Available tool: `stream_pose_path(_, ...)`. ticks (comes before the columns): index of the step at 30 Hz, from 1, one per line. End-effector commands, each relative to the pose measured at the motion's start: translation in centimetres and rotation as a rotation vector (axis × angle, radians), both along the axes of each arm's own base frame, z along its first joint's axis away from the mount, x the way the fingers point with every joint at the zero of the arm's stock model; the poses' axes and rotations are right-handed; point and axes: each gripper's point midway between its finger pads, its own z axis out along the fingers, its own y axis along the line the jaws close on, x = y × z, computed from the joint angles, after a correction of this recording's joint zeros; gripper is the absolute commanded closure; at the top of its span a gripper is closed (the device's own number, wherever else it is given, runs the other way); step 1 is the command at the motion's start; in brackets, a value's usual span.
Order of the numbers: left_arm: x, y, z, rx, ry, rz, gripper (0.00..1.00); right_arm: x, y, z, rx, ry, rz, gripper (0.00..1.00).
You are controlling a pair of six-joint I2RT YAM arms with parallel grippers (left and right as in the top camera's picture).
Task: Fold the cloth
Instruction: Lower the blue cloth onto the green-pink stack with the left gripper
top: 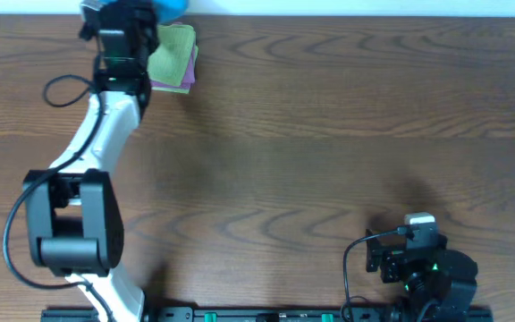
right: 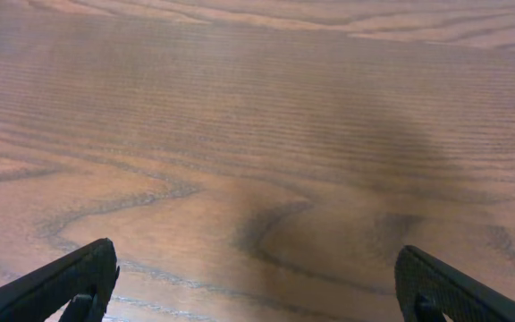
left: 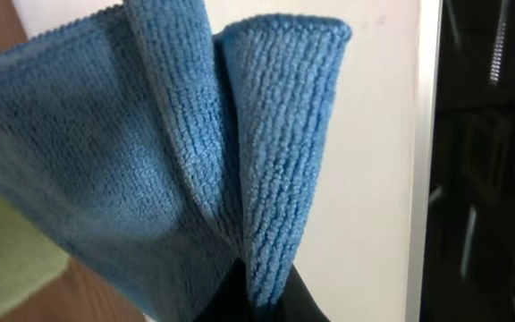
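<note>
From overhead, the left arm reaches to the far left corner of the table [top: 329,107], and its left hand [top: 137,11] sits at the far edge, with a bit of the cloth [top: 173,7] showing sky-blue beside it, right at or past that edge. Just on the near side lies a folded lime-green cloth [top: 175,46] stacked on a folded pink-purple cloth [top: 175,85], with another green one beneath. The right hand [top: 417,222] rests near the near right corner, well apart from all four cloths. In the left wrist view, the left hand is clenched on the cloth, a gathered fold of blue terry rising from between its dark fingers [left: 298,300]. The cloth hangs bunched and creased rather than flat, and a corner of a green cloth shows at lower left. In the right wrist view, the right hand is released, its two fingers spread wide over bare wood grain and grasping nothing. As I judge it, the task is at its start: the cloth is picked up but no neat fold is made. It has yet to be brought onto open table, spread and folded over. The count is one blue cloth, two green, one pink-purple, two arms and two hands.
</note>
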Motion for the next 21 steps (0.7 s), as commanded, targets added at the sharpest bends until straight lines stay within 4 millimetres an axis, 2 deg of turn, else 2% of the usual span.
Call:
stream_pose_path(1, -0.4, -0.4, 0.2, 0.038, 0.033, -0.071, 0.94, 0.0, -0.1, -0.1, 0.007, 0.0, -0.01, 0.01)
stream_pose_path(5, -1.3, -0.4, -2.6, 0.058, 0.149, -0.088, 0.94, 0.0, -0.1, -0.1, 0.007, -0.001, -0.01, 0.01)
stream_pose_path(8, -0.9, -0.4, -1.7, 0.123, 0.108, -0.104, 0.94, 0.0, -0.1, -0.1, 0.007, 0.0, -0.01, 0.01)
stream_pose_path(11, -0.3, -0.5, 0.2, 0.215, 0.022, -0.119, 0.94, 0.0, -0.1, -0.1, 0.007, 0.0, -0.01, 0.01)
stream_pose_path(15, 0.1, -0.4, 1.2, 0.279, -0.029, -0.124, 0.94, 0.0, -0.1, -0.1, 0.007, 0.0, -0.01, 0.01)
stream_pose_path(18, 0.6, -0.2, 1.0, 0.312, -0.048, -0.112, 0.94, 0.0, -0.1, -0.1, 0.007, 0.0, -0.01, 0.01)
stream_pose_path(21, 1.1, -0.3, -0.3, 0.328, -0.037, -0.117, 0.94, 0.0, -0.1, -0.1, 0.007, 0.0, -0.01, 0.01)
